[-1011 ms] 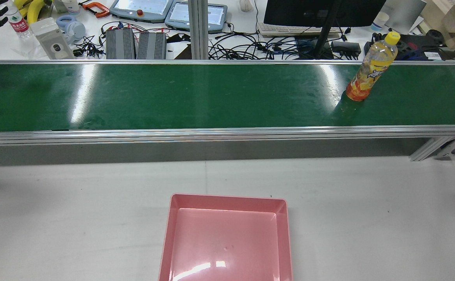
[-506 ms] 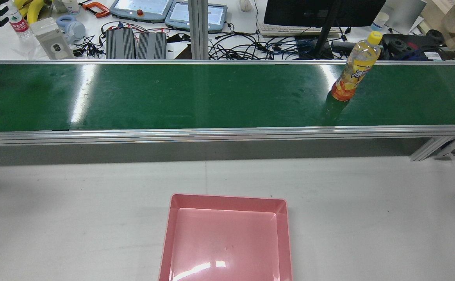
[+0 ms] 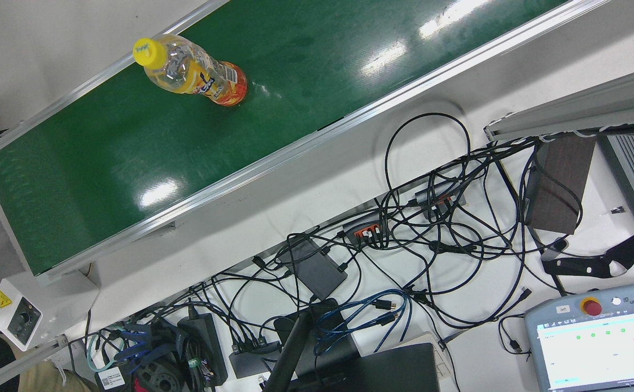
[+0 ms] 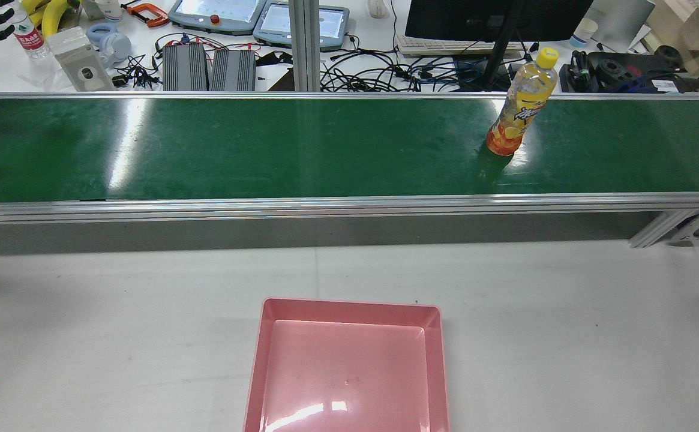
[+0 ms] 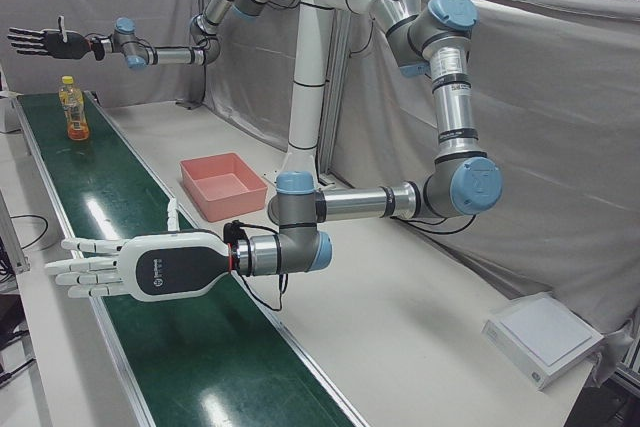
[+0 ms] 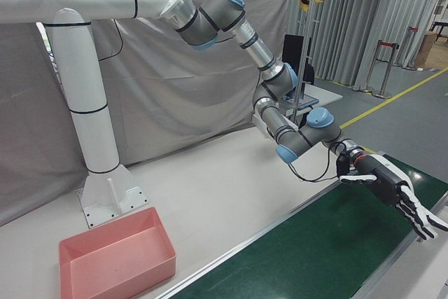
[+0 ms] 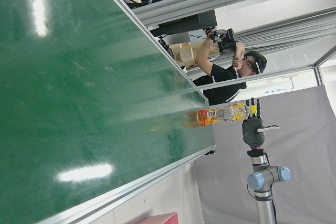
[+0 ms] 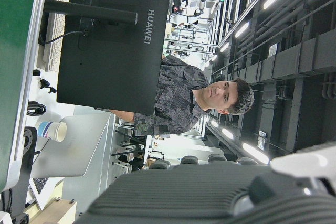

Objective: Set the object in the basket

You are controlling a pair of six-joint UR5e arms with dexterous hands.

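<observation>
Bottle (image 4: pixel 517 108) of orange drink with a yellow cap stands upright on the green conveyor belt (image 4: pixel 265 150), toward the right end in the rear view and about midway across the belt's width. It is well apart from the pink basket (image 4: pixel 349 306), which sits empty on the desk (image 4: pixel 565 330) on the robot's side of the belt. Judging by this, the task has hardly begun: nothing is grasped, lifted or carried, so the whole pick and the placing are left.

The right hand (image 5: pixel 40 40) hangs in the air above and just beyond the bottle in the left-front view, fingers stretched flat and spread. It is open, holding nothing and not touching the bottle. The left hand (image 5: pixel 120 267) hovers over the belt's other end, far from the bottle — likewise flat, fingers apart, empty. By position, the right hand looks the likelier one to take the bottle.
</observation>
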